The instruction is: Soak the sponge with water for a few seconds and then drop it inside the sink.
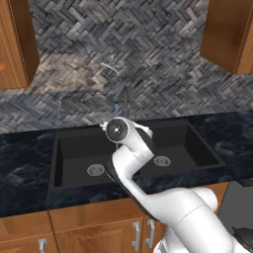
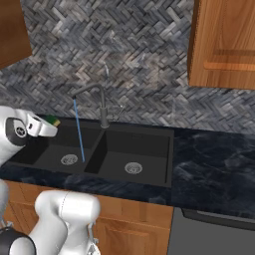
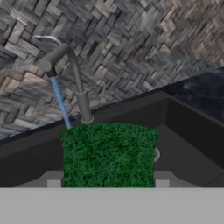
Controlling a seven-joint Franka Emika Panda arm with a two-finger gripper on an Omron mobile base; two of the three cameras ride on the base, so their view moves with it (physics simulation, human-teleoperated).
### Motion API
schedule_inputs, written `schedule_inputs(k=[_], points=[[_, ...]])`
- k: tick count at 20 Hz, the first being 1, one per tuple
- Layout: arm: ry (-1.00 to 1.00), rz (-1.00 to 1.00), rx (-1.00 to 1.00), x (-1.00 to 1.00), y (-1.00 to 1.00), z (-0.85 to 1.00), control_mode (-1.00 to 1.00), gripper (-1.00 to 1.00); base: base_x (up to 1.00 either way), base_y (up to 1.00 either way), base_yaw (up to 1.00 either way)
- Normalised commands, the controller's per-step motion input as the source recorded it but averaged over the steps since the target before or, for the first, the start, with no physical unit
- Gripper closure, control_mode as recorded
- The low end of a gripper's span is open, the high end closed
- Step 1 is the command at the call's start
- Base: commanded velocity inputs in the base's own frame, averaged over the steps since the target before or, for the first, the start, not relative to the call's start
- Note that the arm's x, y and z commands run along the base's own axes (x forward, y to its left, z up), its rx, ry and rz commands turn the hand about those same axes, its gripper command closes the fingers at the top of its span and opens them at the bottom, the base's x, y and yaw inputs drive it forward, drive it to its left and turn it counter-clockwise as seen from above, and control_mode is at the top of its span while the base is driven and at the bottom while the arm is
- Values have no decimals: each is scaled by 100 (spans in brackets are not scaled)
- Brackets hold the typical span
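Jaws clamped on sponge (image 3: 109,154), fuzzy green scrub face toward hand camera, above matte black sink (image 2: 149,142); right base view shows its yellow edge beside thin blue water (image 2: 78,132)

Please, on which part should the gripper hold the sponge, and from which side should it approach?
Grip the sponge across its two opposite side faces, coming straight at the flat green scrub face. The block's parallel sides suit two fingers. The gripper holds it so now, one finger on each side, beside the water.
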Motion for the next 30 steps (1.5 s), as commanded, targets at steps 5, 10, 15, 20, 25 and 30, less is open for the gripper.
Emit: schedule_inputs(k=[5, 10, 15, 20, 25, 30], points=[[0, -4, 0, 11, 0, -23, -100, 100, 0, 0, 0], [0, -3, 0, 9, 0, -15, -100, 100, 0, 0, 0], [4, -3, 0, 29, -1, -9, -100, 100, 0, 0, 0], [7, -3, 0, 39, 0, -16, -100, 100, 0, 0, 0], [7, -3, 0, 31, 0, -31, -100, 100, 0, 0, 0], [3, -2, 0, 30, 0, -35, -100, 100, 0, 0, 0]])
